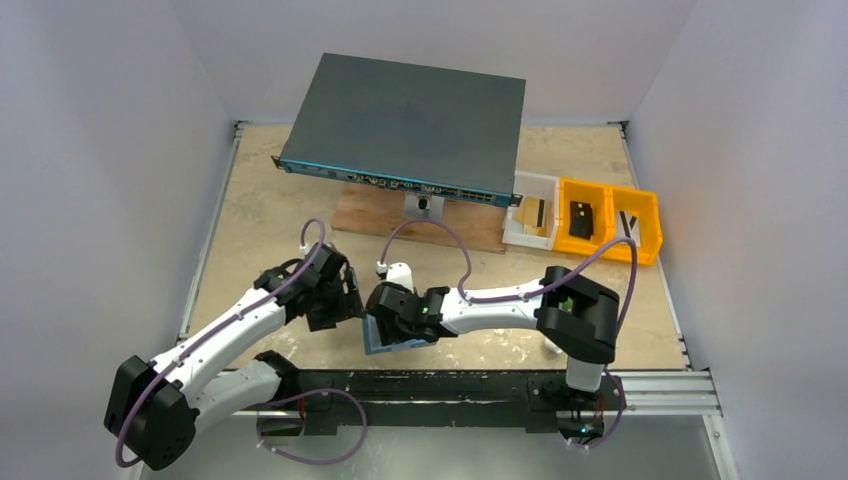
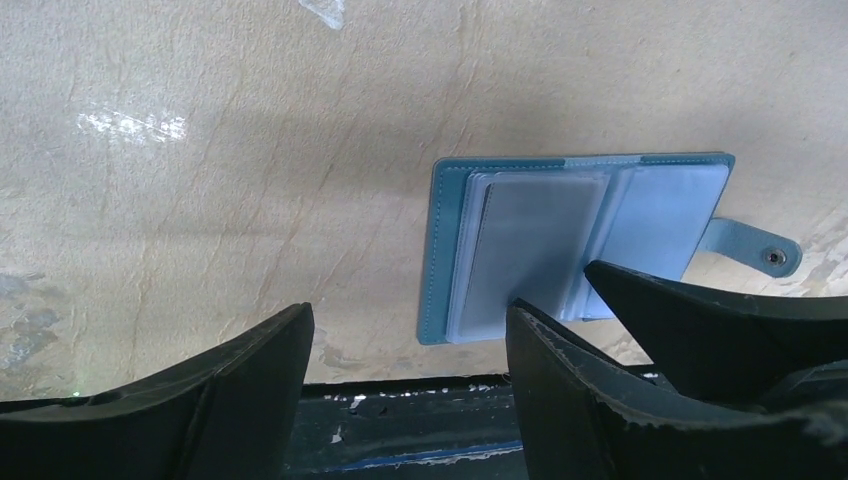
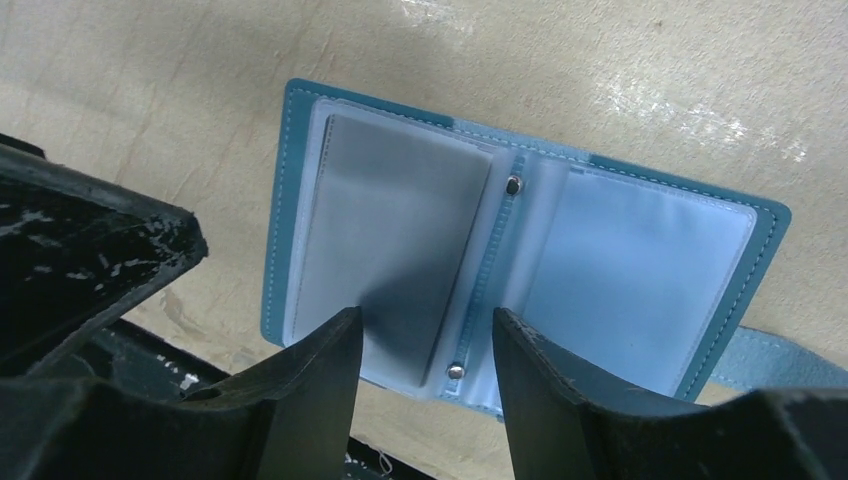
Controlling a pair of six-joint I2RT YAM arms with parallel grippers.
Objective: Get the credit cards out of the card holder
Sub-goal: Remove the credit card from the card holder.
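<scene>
One card holder (image 3: pixel 640 270) is laid open at the table's (image 2: pixel 200 200) near edge; one pale credit card (image 3: pixel 395 230) is seen inside. The left gripper (image 2: pixel 410 310) is spread wide and empty, the right gripper (image 3: pixel 426 312) half-spread above the holder.

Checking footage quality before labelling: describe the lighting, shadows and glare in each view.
Top external: even, soft light, sharp, though the card holder is mostly hidden under the right gripper. Left wrist: a bright glare patch on the table, a soft shadow band across it. Right wrist: a dark shadow lies on the lower part of the pale card, between the fingers.
</scene>
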